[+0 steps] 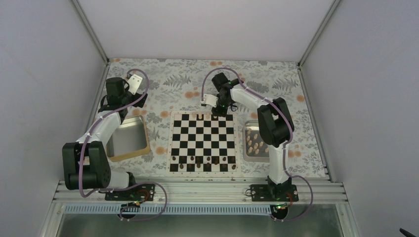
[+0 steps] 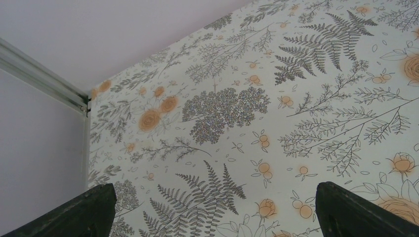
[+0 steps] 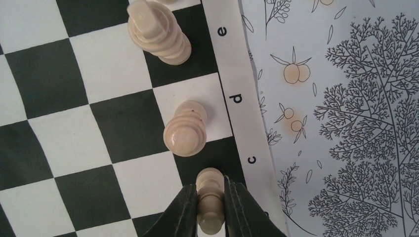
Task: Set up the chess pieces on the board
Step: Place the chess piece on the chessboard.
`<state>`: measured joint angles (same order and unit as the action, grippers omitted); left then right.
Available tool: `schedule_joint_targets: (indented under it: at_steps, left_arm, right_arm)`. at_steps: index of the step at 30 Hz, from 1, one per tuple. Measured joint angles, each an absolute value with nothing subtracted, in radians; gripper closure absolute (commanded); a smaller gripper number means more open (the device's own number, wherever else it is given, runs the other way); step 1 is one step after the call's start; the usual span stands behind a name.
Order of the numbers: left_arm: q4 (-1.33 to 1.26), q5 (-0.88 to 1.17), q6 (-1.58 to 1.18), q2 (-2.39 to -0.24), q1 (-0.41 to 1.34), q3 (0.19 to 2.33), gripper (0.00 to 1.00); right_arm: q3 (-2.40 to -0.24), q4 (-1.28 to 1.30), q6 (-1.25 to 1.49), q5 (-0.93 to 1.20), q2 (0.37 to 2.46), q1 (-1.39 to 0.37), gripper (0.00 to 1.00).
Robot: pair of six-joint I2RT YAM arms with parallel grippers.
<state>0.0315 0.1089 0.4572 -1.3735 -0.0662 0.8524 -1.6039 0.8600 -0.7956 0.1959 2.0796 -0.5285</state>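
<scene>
The board lies in the middle of the table. My right gripper is at its far edge, shut on a pale tan chess piece. In the right wrist view my right gripper holds it upright over the black edge square by the letter c. Three more pale pieces stand on the board: one on the d square, one on the e square and one on the f square. Several pale pieces lie in the right tray. My left gripper is open and empty, fingers wide apart above the floral cloth.
Dark brown chessmen stand along the board's near rows. An empty steel tray lies left of the board, under the left arm. The right steel tray sits beside the board's right edge. Walls enclose the table on three sides.
</scene>
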Motion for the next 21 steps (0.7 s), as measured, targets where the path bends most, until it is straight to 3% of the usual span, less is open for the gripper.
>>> schedule_joint_targets:
  at_steps: [21]
  left_arm:
    - [0.031,0.109,0.460,-1.374,-0.066,0.851,0.00]
  right_arm:
    - [-1.604,0.852,-0.795,0.192,2.083,-0.529,0.85]
